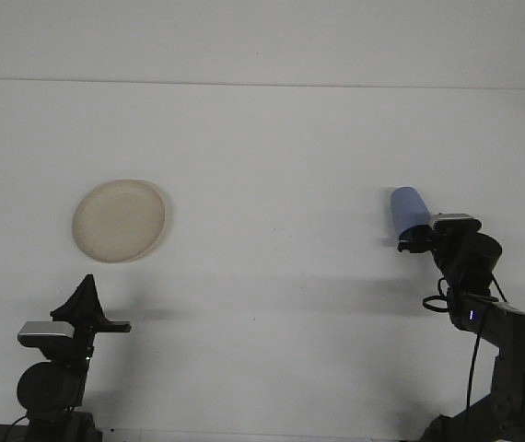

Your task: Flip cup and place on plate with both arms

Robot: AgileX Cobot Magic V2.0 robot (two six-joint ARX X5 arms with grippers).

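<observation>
1. I see the white table [272, 166] filling nearly the whole front view, with a faint seam line running across near the top where it meets the pale wall behind.

2. My right arm [497, 322] comes in from the lower right corner, a black jointed body with a cable loop hanging off it and a small blue indicator light on its side.

3. My left arm [55, 368] sits low in the lower left corner, its gripper tip just in front of the plate.

4. The plate [119, 220] lies flat on the left half of the table, cream-coloured and round (its far rim catches a little more light than the middle). It sits beyond the left arm and well apart from the cup.

5. The blue cup [408, 210] is on the right half of the table, its wider end toward the camera and toward my right gripper, its narrower closed end farther away.

6. The right gripper [416, 241] is right at the near end of the cup, its black fingers overlapping the cup's lower edge. I cannot tell from this angle how wide the jaws are or whether they actually have hold of the cup.

7. The left gripper [87, 299] points upward as a dark wedge, holding nothing, and I cannot tell its opening either.
</observation>
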